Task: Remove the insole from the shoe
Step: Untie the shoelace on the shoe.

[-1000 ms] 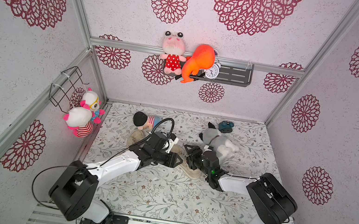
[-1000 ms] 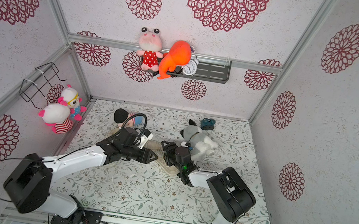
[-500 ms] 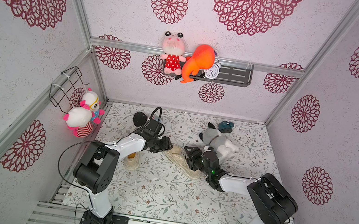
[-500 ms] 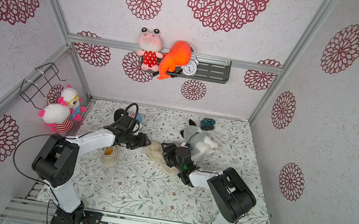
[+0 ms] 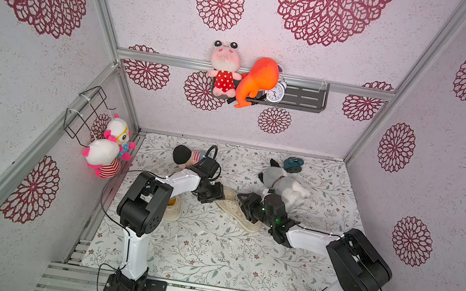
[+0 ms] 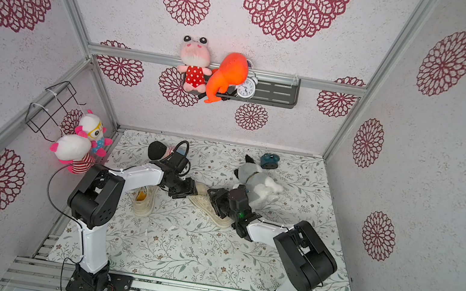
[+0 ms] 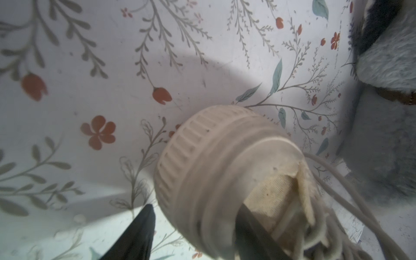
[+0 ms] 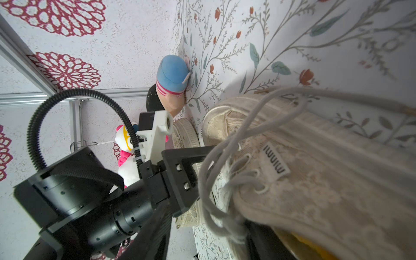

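Moved since a second ago: left arm, folded back with elbow raised, uncovering more of the second shoe (image 6: pixel 143 206); left gripper (image 5: pixel 217 195) drawn back to the toe end of the shoe (image 5: pixel 229 209).

- Item, shoe: cream lace-up, lying mid-scene on the floral table (image 5: pixel 207 259), between both grippers, laces loose.
- Item, insole (image 8: pixel 310 249): yellow, seen in the right wrist view only, inside the shoe.
- Item, left gripper: at the toe; fingers (image 7: pixel 139 234) spread either side of the ribbed toe cap (image 7: pixel 202 157); pressing or merely straddling, impossible to tell.
- Item, right gripper (image 5: pixel 245 208): over the laced opening; finger spacing hidden, impossible to tell.
- Nearby: grey plush dog (image 5: pixel 282 185), just behind the right gripper.
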You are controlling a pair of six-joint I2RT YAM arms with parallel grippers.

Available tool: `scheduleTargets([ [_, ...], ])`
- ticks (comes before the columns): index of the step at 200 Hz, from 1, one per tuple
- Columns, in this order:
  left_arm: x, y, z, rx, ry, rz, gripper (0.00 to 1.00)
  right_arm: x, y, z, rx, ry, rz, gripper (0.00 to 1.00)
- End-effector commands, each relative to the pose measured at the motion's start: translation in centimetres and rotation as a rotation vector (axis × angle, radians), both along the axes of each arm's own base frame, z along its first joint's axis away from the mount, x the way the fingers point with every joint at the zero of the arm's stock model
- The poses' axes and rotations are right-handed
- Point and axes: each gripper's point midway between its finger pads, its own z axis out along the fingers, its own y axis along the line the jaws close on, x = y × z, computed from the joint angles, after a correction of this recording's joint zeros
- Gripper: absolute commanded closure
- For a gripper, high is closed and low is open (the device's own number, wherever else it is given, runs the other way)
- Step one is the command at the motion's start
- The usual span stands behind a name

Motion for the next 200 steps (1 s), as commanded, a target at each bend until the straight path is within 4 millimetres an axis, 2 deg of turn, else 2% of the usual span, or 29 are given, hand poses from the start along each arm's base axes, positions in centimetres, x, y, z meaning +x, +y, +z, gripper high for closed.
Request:
scheduleTargets([
  [1,-1.9,0.3,-1.9,0.075,0.070,-0.052,0.42,1.0,1.3,4.9,0.090,-0.147,0.042,0.50],
  [41,-3.4,-0.5,-3.2,0.115,0.106,-0.137,0.43,2.1,2.4,5.1,0.144,-0.177,0.042,0.48],
  [73,-4.8,-1.2,-4.0,0.139,0.125,-0.205,0.45,3.0,3.4,5.2,0.187,-0.192,0.048,0.41],
  [93,-5.7,-1.4,-4.8,0.160,0.139,-0.242,0.45,3.7,3.6,6.0,0.192,-0.228,0.043,0.34],
  [112,-6.6,-1.3,-5.6,0.171,0.156,-0.257,0.46,4.9,3.0,7.2,0.179,-0.270,0.016,0.29],
  [134,-7.3,-0.9,-6.4,0.181,0.168,-0.259,0.46,6.2,1.5,9.6,0.164,-0.341,-0.023,0.23],
  [166,-8.4,-0.2,-7.4,0.211,0.186,-0.278,0.47,7.5,-0.3,12.3,0.062,-0.431,-0.042,0.19],
  [200,-9.5,0.5,-8.3,0.246,0.204,-0.303,0.47,8.7,-1.8,13.2,-0.155,-0.510,-0.051,0.13],
])
